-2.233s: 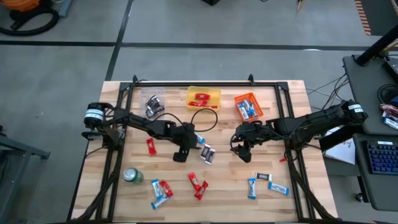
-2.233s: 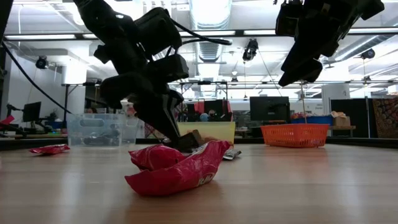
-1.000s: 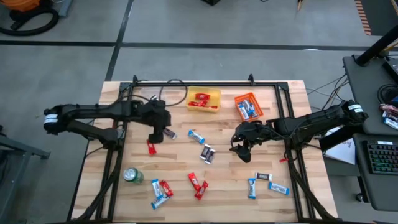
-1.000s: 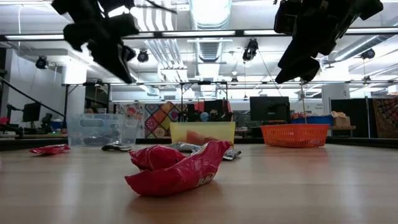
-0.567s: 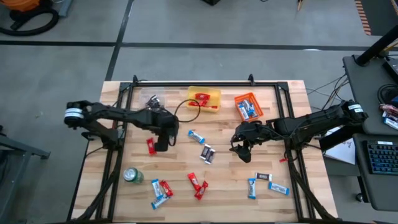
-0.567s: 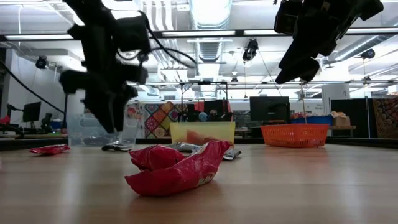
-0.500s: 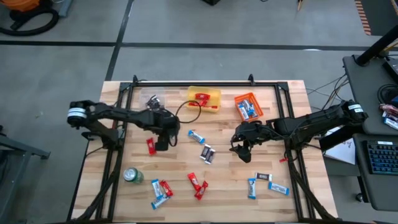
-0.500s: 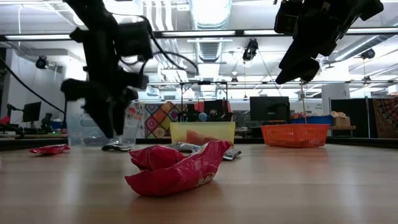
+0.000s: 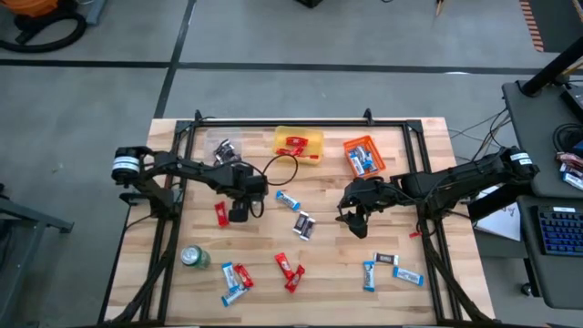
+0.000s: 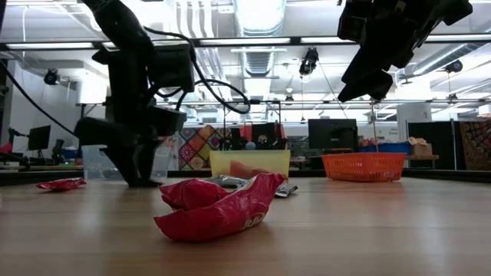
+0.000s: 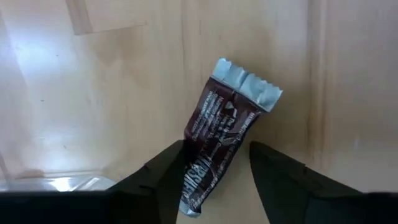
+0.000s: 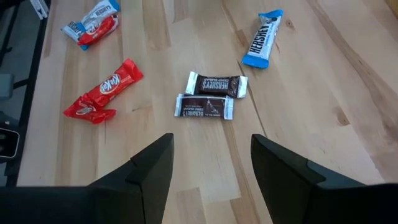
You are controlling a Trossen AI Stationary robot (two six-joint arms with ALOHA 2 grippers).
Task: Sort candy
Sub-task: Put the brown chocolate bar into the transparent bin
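My left gripper (image 9: 239,215) is open and low over the table, in front of the clear bin (image 9: 223,150). A dark brown candy bar with a silver end (image 11: 225,127) lies flat on the wood; its near end reaches between my two fingers (image 11: 217,146). Whether a finger touches it I cannot tell. A red candy (image 9: 220,215) lies just left of the gripper. My right gripper (image 9: 351,221) hangs open above the table's middle right, to the right of two brown bars (image 12: 210,96). More red, blue and brown candy lies scattered toward the near edge.
At the far side stand the clear bin, a yellow bin (image 9: 299,144) with red candy and an orange basket (image 9: 363,157) with blue candy. A green can (image 9: 194,258) stands near the left front. A crumpled red wrapper (image 10: 219,205) fills the low view's foreground.
My left gripper has come down from high above the table until it stands low over the brown bar, shifting a little toward the near and right edges. The right arm has kept still.
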